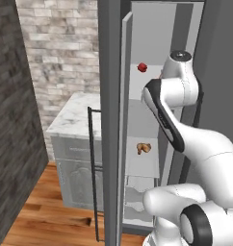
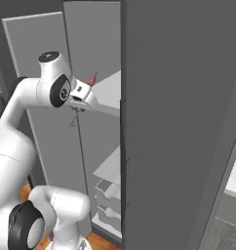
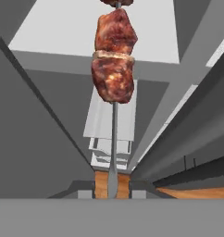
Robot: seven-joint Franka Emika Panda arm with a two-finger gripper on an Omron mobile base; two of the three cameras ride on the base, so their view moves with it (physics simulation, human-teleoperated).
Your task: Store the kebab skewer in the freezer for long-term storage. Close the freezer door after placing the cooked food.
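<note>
Step in hand: I judge the arm is carrying the kebab skewer (image 3: 114, 69) into the open freezer (image 1: 161, 29), toward the upper white shelf (image 1: 149, 84).

Kebab skewer: in the hand view the metal stick rises from the bottom centre toward twelve o'clock, with the browned meat chunks at its far end; in the right base view its reddish tip pokes up at about one o'clock from the hand.

Fingers: the gripper (image 2: 80, 95) appears to be pinching the bare stick low down, though the finger tips themselves are not clear in the hand view, so the exact contact I cannot tell.

Freezer door: the freezer door (image 1: 110, 120) stands swung open at nine o'clock from the arm, its black bar handle (image 1: 93, 173) facing the marble counter (image 1: 75, 117).

Already inside: a round red food (image 1: 142, 67) sits on the upper shelf, a brown croissant-like lump (image 1: 143, 148) on the shelf below.

How to do it well: keep the stick level, push the meat end well past the shelf edge, steer away from the red ball, and lower until it rests before letting go.

Risk: a release too near the lip could let the skewer roll out; the elbow looks close to the door edge.
</note>
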